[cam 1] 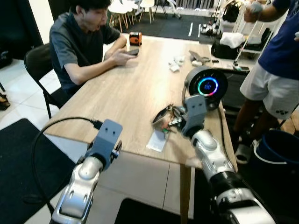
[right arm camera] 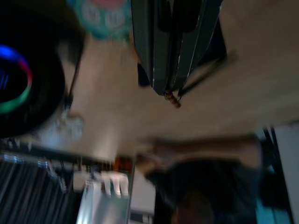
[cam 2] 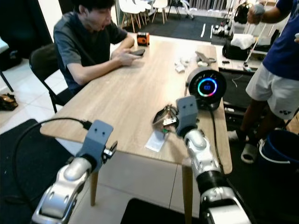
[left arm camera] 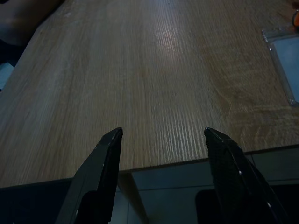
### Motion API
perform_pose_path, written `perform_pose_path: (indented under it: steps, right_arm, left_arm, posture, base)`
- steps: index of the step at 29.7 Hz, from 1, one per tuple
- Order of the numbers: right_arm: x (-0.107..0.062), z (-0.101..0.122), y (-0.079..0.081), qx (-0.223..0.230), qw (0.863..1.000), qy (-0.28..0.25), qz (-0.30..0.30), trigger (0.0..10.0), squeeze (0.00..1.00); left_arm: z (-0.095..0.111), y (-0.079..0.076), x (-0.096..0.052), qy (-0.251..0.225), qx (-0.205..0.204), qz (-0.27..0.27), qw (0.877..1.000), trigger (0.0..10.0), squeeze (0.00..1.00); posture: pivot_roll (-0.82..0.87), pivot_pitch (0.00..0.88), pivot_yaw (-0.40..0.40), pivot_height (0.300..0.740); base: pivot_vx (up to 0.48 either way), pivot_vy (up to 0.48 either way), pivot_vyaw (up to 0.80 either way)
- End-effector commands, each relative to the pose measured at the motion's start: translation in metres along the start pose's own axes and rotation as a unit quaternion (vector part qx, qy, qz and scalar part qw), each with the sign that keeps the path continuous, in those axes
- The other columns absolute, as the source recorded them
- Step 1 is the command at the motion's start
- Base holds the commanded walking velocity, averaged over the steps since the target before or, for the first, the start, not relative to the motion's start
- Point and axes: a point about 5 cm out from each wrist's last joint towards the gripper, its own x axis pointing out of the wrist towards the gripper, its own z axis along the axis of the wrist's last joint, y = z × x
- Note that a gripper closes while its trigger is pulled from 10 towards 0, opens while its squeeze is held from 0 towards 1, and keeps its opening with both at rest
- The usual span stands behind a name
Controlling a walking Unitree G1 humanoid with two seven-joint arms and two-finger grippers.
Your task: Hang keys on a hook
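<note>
Picking up: our right gripper, jaws closed on the keys just above the surface; left gripper open, idle; next, we judge, finding a hook.

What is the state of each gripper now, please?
Left gripper: open, holding nothing, at the near edge of the wooden table.
Right gripper: fingers shut on the keys above the table.
</note>
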Motion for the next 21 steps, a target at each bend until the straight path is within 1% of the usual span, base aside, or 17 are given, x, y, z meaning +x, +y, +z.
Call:
perform_pose_path:
  steps: [1,2,3,5,6,7,8,9,11,13,14,15,16,17,18,19,21]
  right_arm:
    - [-0.001,0.016,-0.002,0.0,0.999,-0.036,0.009,10.0,0.0]
    - [-0.001,0.016,-0.002,0.0,0.999,-0.036,0.009,10.0,0.0]
    - [-0.001,0.024,-0.003,-0.002,0.999,-0.051,0.01,10.0,0.0]
    - [0.0,0.031,-0.005,-0.004,0.998,-0.06,0.01,10.0,0.0]
    - [0.0,0.035,0.0,0.021,0.997,-0.059,0.043,10.0,0.0]
    - [-0.001,0.035,0.007,0.036,0.994,-0.047,0.087,10.0,0.0]
    - [-0.004,0.035,0.013,0.032,0.991,-0.042,0.123,10.0,0.0]
    - [-0.004,0.035,0.013,0.032,0.991,-0.042,0.123,10.0,0.0]
    - [-0.008,0.029,0.02,0.023,0.988,-0.034,0.149,10.0,0.0]
    - [-0.012,0.023,0.024,0.03,0.989,-0.025,0.143,10.0,0.0]
    - [-0.012,0.023,0.024,0.03,0.989,-0.025,0.143,10.0,0.0]
    - [-0.016,0.016,0.028,0.042,0.989,-0.018,0.137,10.0,0.0]
    - [-0.016,0.016,0.028,0.042,0.989,-0.018,0.137,10.0,0.0]
    - [-0.02,0.009,0.036,0.055,0.989,-0.014,0.138,10.0,0.0]
    - [-0.022,0.007,0.039,0.062,0.988,-0.011,0.139,10.0,0.0]
    - [-0.022,0.007,0.039,0.062,0.988,-0.011,0.139,10.0,0.0]
    - [-0.024,0.005,0.045,0.065,0.987,-0.007,0.145,10.0,0.0]
  left_arm:
    - [-0.005,-0.001,0.0,0.012,0.009,-0.002,1.0,10.0,0.0]
    - [-0.005,-0.001,0.0,0.012,0.009,-0.002,1.0,10.0,0.0]
    - [-0.005,-0.001,0.001,0.011,0.009,-0.003,1.0,10.0,0.0]
    - [-0.004,-0.001,0.002,0.01,0.009,-0.004,1.0,10.0,0.0]
    - [-0.004,-0.001,0.002,0.008,0.009,-0.003,1.0,10.0,0.0]
    - [-0.003,0.001,0.002,0.005,0.009,-0.001,1.0,10.0,0.0]
    - [-0.002,0.003,0.001,-0.001,0.008,0.004,1.0,10.0,0.0]
    - [-0.002,0.003,0.001,-0.001,0.008,0.004,1.0,10.0,0.0]
    - [0.0,0.008,0.0,-0.013,0.001,0.018,1.0,10.0,0.0]
    - [0.006,0.017,-0.003,-0.034,-0.013,0.047,0.998,10.0,0.0]
    - [0.006,0.017,-0.003,-0.034,-0.013,0.047,0.998,10.0,0.0]
    - [0.014,0.03,-0.008,-0.064,-0.052,0.078,0.994,10.0,0.0]
    - [0.014,0.03,-0.008,-0.064,-0.052,0.078,0.994,10.0,0.0]
    - [0.025,0.04,-0.015,-0.098,-0.099,0.09,0.986,10.0,0.0]
    - [0.029,0.043,-0.018,-0.11,-0.11,0.09,0.984,10.0,0.0]
    - [0.029,0.043,-0.018,-0.11,-0.11,0.09,0.984,10.0,0.0]
    - [0.037,0.046,-0.023,-0.131,-0.119,0.081,0.981,10.0,0.0]
  posture:
    - [0.16,0.171,-0.008,0.74]
    - [0.16,0.171,-0.008,0.74]
    - [0.15,0.167,-0.004,0.74]
    - [0.15,0.166,-0.002,0.74]
    - [0.15,0.165,-0.001,0.74]
    - [0.14,0.164,0.0,0.74]
    - [0.14,0.164,0.0,0.74]
    - [0.14,0.164,0.0,0.74]
    - [0.14,0.162,-0.003,0.74]
    - [0.14,0.162,-0.003,0.74]
    - [0.14,0.162,-0.003,0.74]
    - [0.14,0.162,-0.009,0.74]
    - [0.14,0.162,-0.009,0.74]
    - [0.15,0.161,-0.011,0.74]
    - [0.15,0.161,-0.011,0.74]
    - [0.15,0.161,-0.011,0.74]
    - [0.15,0.161,-0.014,0.74]
  base:
    - [0.0,0.0,0.0]
    - [0.0,0.0,0.0]
    - [0.0,0.0,0.0]
    - [0.0,0.0,0.0]
    - [0.0,0.0,0.0]
    - [0.0,0.0,0.0]
    - [0.0,0.0,0.0]
    - [0.0,0.0,0.0]
    - [0.0,0.0,0.0]
    - [0.0,0.0,0.0]
    - [0.0,0.0,0.0]
    - [0.0,0.0,0.0]
    - [0.0,0.0,0.0]
    - [0.0,0.0,0.0]
    - [0.0,0.0,0.0]
    - [0.0,0.0,0.0]
    - [0.0,0.0,0.0]
